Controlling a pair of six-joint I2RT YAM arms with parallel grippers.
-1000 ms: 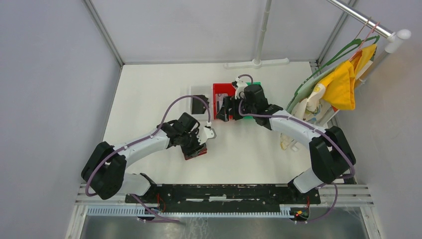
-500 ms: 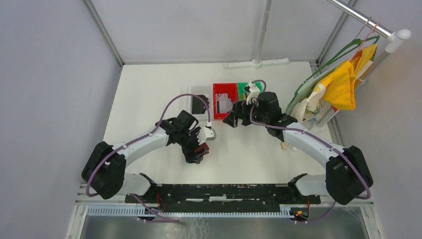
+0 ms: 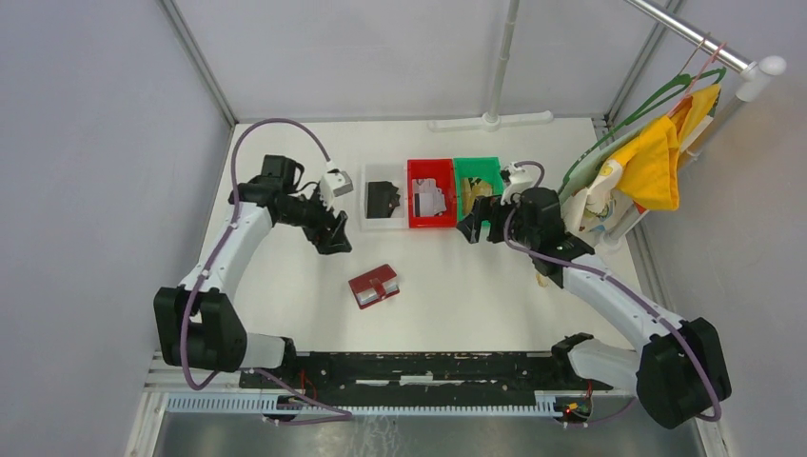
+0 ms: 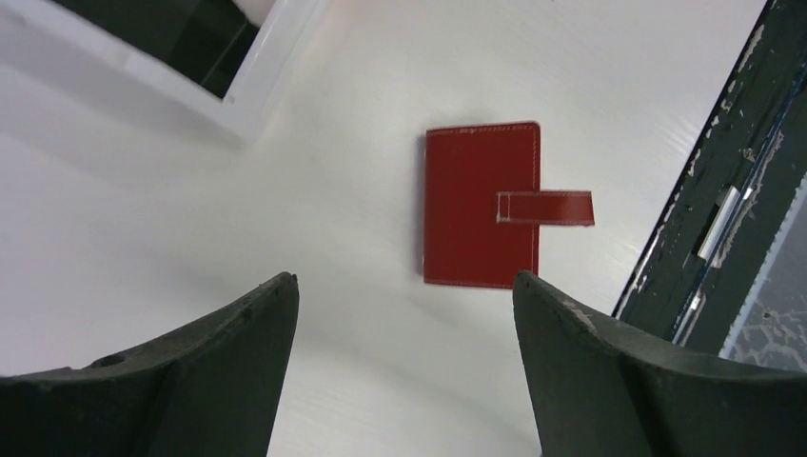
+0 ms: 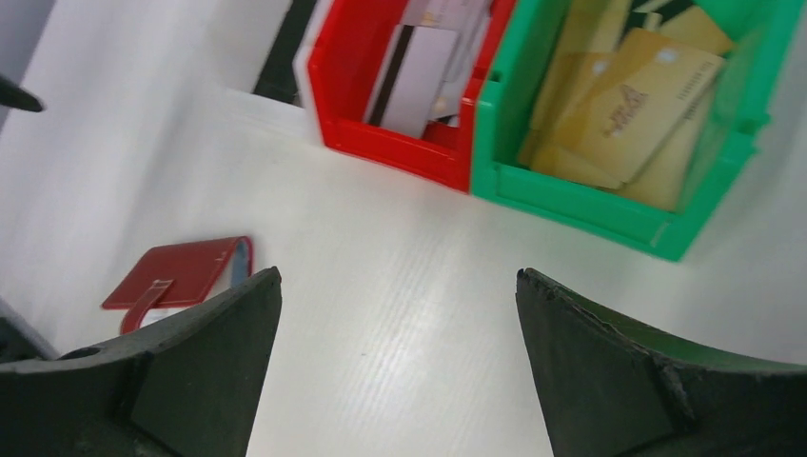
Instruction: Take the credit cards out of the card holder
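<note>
The card holder [image 3: 373, 286], a dark red wallet, lies folded shut on the white table with its strap tab across the cover [image 4: 481, 205]. No gripper touches it. My left gripper [image 3: 335, 240] hangs open to its upper left, jaws wide and empty [image 4: 404, 286]. My right gripper [image 3: 473, 228] is open and empty in front of the bins [image 5: 398, 276]; the card holder [image 5: 181, 271] shows by its left finger. Gold credit cards [image 5: 628, 95] lie in the green bin [image 3: 476, 181], grey ones [image 5: 419, 67] in the red bin [image 3: 430, 193], a dark one [image 3: 383, 198] in the white bin [image 3: 366, 221].
The three bins stand side by side at the table's back middle. A rack with a yellow garment [image 3: 657, 157] and hangers crowds the right edge. A black rail [image 3: 428, 367] runs along the near edge. A white pole foot [image 3: 490, 119] stands at the back wall.
My left gripper opened, let go of the card holder and swung away to the back left. My right gripper drew back from the red bin to the right and opened wide.
</note>
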